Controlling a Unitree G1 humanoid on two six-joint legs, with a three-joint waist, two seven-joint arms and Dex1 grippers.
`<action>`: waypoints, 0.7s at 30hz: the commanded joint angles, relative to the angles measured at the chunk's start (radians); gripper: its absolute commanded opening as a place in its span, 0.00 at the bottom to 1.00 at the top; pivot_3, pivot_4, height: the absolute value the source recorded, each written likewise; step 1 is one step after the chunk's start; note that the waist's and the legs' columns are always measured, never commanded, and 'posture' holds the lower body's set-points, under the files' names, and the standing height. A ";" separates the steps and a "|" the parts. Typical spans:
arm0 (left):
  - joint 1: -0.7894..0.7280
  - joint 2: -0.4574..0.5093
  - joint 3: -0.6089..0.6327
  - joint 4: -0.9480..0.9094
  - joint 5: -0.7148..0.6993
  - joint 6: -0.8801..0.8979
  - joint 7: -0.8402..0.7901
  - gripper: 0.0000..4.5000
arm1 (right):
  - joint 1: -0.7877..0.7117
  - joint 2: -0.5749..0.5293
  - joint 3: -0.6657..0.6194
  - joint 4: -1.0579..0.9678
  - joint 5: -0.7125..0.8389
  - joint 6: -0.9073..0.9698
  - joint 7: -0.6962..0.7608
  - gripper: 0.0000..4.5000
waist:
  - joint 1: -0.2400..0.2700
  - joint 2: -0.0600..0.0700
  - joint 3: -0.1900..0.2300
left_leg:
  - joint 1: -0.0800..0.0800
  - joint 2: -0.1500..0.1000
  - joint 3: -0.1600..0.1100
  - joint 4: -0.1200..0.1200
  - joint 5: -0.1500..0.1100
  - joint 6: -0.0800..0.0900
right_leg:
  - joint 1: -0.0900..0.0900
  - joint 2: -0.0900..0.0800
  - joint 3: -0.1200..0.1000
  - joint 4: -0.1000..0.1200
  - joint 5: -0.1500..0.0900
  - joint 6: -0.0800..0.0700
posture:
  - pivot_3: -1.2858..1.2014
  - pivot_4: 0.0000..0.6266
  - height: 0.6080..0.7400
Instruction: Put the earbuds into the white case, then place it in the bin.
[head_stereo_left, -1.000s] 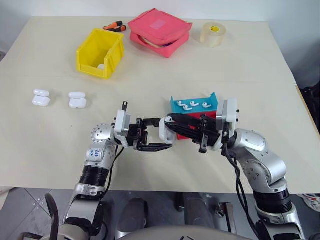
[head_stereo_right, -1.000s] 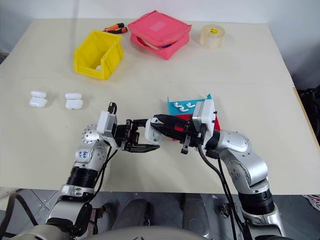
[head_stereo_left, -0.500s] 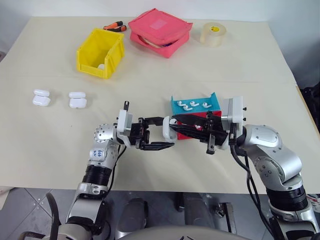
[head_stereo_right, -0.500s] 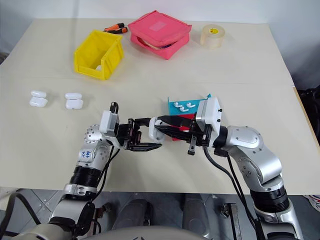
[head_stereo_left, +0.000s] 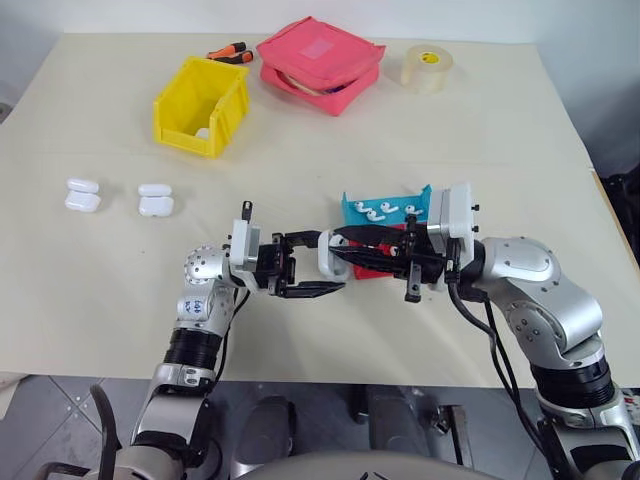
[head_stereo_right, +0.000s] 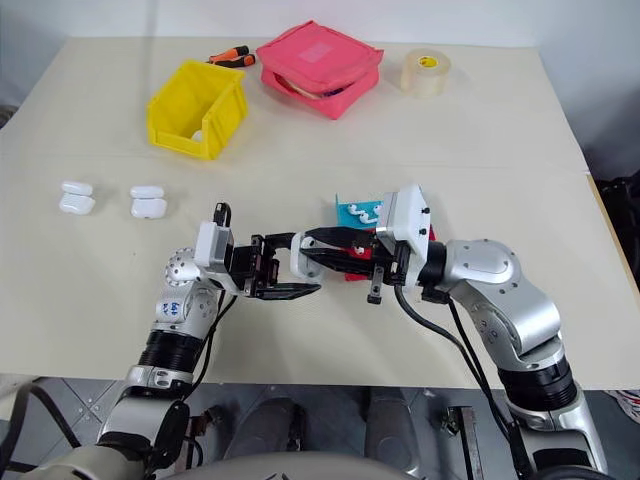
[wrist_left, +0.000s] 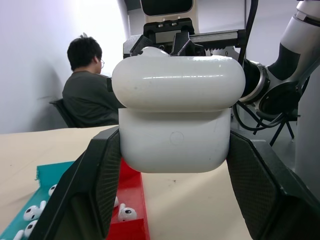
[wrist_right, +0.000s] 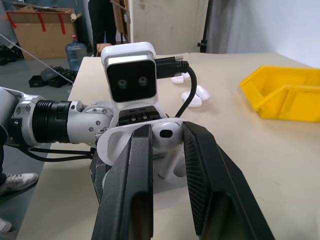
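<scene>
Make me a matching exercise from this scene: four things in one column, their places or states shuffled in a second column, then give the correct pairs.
Things
1. white case
2. bin
3. tape roll
4. earbuds

Places or states
A. lying in the blue tray
B. at the table's far right, beyond the pink pouch
C. clamped between the left gripper's fingers, above the table
D. far left of the table, next to the orange-handled tools

Pairs: 1-C, 2-D, 3-B, 4-A
</scene>
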 joint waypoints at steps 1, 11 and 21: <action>-0.065 -0.032 0.042 -0.046 -0.060 -0.037 0.021 0.62 | 0.031 0.004 0.086 0.025 0.003 0.044 0.062 0.11 | -0.002 0.000 0.000 | 0.000 0.000 0.000 0.000 0.000 0.000 | 0.000 0.000 0.000 0.000 0.000 0.000 | 0.52 0.24 1.00; -0.056 -0.034 0.038 -0.065 -0.070 -0.025 0.007 0.62 | 0.048 0.038 0.087 0.102 -0.016 0.009 0.097 0.11 | -0.003 0.000 0.000 | 0.000 0.000 0.000 0.000 0.000 0.000 | 0.000 0.000 0.000 -0.001 0.000 0.000 | 0.52 0.24 1.00; -0.059 -0.039 0.056 -0.072 -0.070 -0.022 0.038 0.62 | 0.133 0.149 0.041 0.047 0.061 0.023 -0.023 0.11 | -0.003 0.000 0.000 | 0.000 0.000 0.000 0.000 0.000 0.000 | 0.000 0.000 0.000 -0.001 0.000 0.000 | 0.52 0.24 1.00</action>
